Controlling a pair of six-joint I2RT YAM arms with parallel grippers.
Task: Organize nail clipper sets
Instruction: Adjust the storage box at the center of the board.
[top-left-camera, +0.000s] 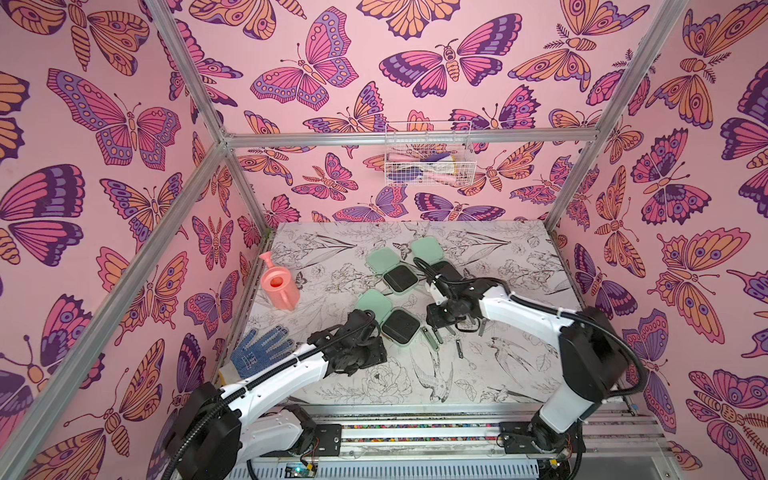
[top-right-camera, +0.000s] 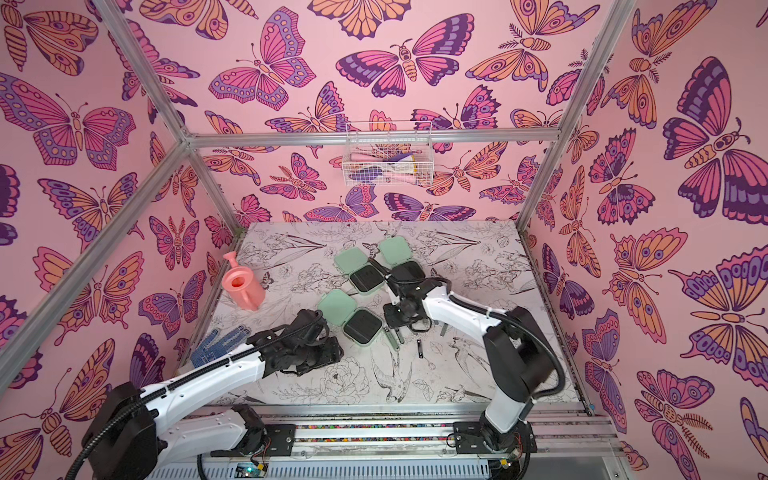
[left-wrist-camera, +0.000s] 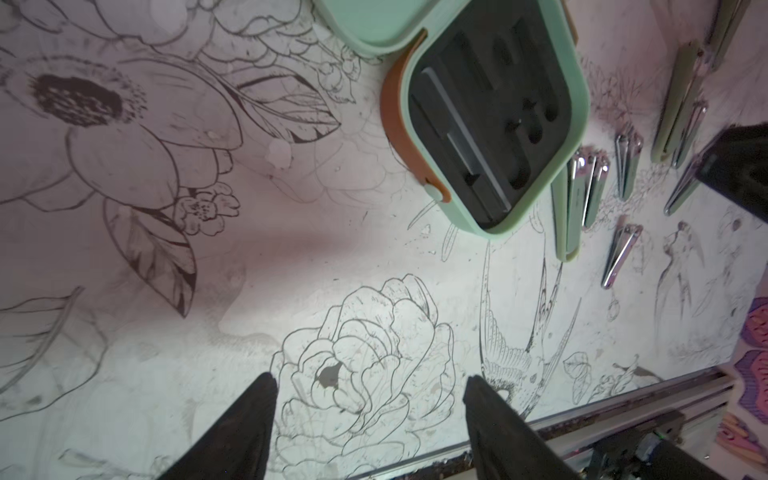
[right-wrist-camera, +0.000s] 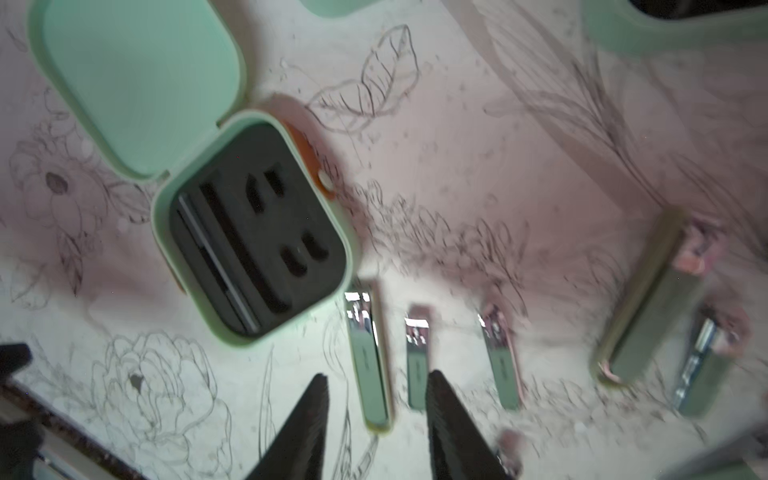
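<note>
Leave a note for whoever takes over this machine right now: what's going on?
Left gripper: jaws apart, empty, over bare table beside the nearest case.
Right gripper: jaws part open and closing, still above the loose clippers, not clamped.
Done: it, the middle case and the far case all lie open.
To do: loose clippers seemingly go into the slots, then lids shut.

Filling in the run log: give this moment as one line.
left gripper: open, empty | right gripper: closing over clipper | cases: all open
</note>
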